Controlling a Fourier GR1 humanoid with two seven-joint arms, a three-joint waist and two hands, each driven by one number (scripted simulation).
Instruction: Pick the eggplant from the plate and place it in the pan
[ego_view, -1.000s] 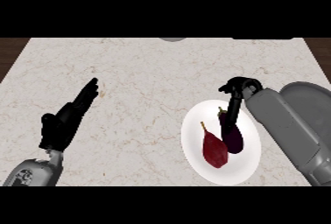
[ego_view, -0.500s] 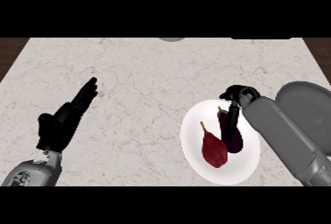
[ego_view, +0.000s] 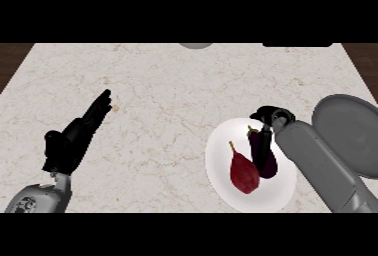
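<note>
head view, looking steeply down on a pale marbled counter (ego_view: 170, 90). the right forearm enters from the lower right of the frame and slants up and left over the right rim of a white plate (ego_view: 221, 165); the right robot hand (ego_view: 267, 115) shows only as a small black shape at the forearm's tip, just above the upper end of the eggplant (ego_view: 263, 152), and whether its fingers are open or curled cannot be told. the eggplant, dark purple, lies lengthwise on the right half of the plate, partly hidden by the right hand, and a dark red vegetable (ego_view: 244, 172) lies just beside it on the left. the grey pan (ego_view: 347, 132) sits at the right edge of the frame, next to the plate, partly cut off by the edge. the left robot hand (ego_view: 77, 135) rests at the left of the frame, open, fingers straight and pointing to the upper right, well apart from the plate. bare counter spreads between the two hands and across the upper half, up to the far edge, where a small grey object (ego_view: 196, 45) is cut off.
</note>
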